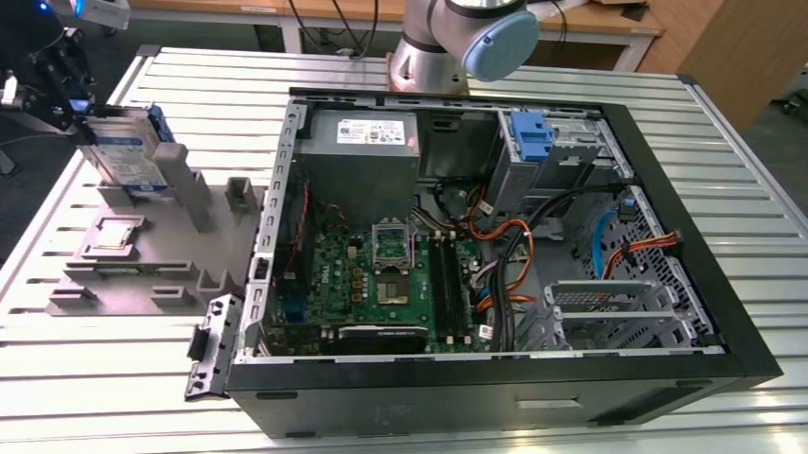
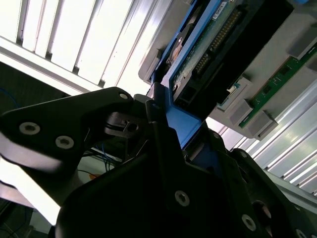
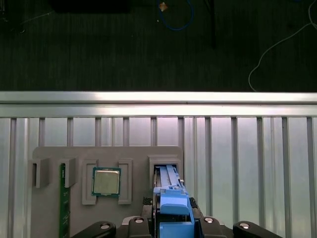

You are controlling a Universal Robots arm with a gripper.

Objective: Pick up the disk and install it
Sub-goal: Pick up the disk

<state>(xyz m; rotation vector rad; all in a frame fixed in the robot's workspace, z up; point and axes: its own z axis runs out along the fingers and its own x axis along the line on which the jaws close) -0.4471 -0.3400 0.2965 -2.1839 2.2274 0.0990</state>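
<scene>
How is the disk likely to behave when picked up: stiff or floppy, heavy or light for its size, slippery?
Probably stiff: the disk is a flat metal-cased slab, unbent in the gripper. Likely heavy for its size, being solid-bodied. Its blue rails look like smooth plastic, so, clamped at one edge, it might slip or pivot.

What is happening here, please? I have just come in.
The arm's gripper has its jaws closed on the disk, gripping it by a blue rail. The disk stands at its slot in the grey holder, on the exterior view's left. I cannot tell if it is clear of the slot. The open case lies beside the holder, and the disk is not in it yet.
</scene>
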